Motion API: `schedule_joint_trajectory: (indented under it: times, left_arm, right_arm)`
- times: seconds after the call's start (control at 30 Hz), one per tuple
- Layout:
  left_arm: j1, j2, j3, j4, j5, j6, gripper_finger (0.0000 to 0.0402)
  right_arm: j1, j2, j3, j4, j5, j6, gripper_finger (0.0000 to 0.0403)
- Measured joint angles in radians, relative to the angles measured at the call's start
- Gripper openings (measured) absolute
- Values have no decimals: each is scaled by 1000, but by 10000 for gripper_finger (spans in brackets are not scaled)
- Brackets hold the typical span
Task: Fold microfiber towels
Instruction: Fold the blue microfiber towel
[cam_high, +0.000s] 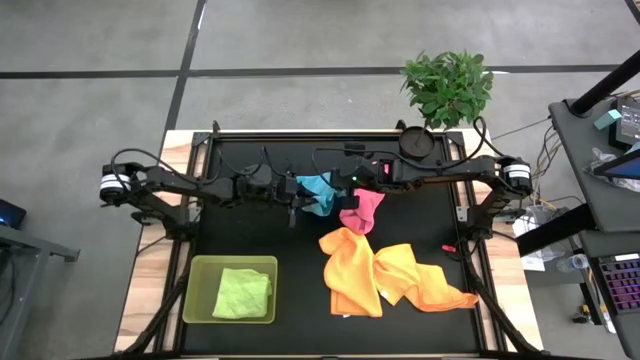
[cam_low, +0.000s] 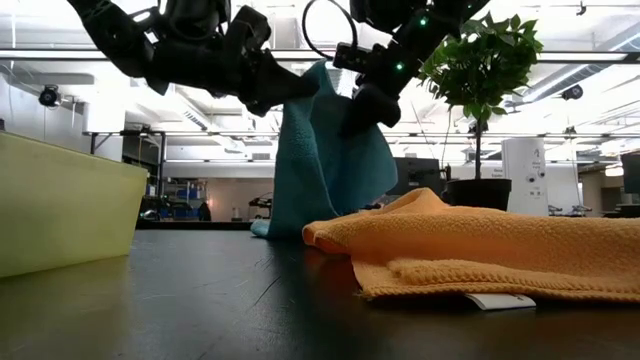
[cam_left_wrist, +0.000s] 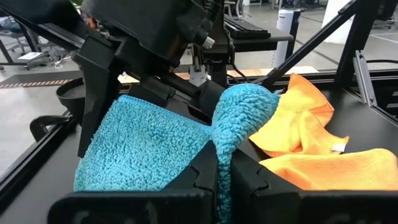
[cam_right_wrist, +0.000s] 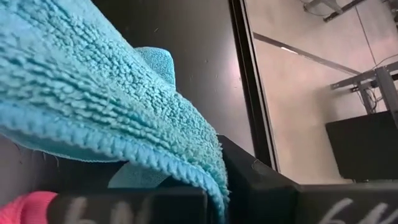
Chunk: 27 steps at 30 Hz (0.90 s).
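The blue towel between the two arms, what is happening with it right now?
Both arms hold the light blue towel in the air above the back of the table: the left gripper and the right gripper are each shut on its upper edge. The pink towel and orange towels lie unfolded below; a lime green towel sits in the tray.

Towels: one blue (cam_high: 318, 190), one pink (cam_high: 362, 210), two orange (cam_high: 385, 275) (overlapping), one green (cam_high: 243, 292).

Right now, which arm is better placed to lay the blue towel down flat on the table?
Neither alone: the left end effector and right end effector are each shut on the blue towel, hanging between them. Probably both lower together.
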Motion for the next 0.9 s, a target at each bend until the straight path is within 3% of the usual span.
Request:
schedule_joint_trajectory:
  times: [0.27, 0.53, 0.9]
  left_arm:
    - [5, -1, 0, -1, 0, 0, 0]
    - [27, -1, -6, -2, -10, -2, 0]
    - [33, 0, -11, -3, -57, -2, 0]
  right_arm:
    - [2, 0, -4, -5, -8, 88, 8]
    - [2, 0, -47, -1, -129, 160, 8]
    - [2, 2, -149, 119, -130, 208, 8]
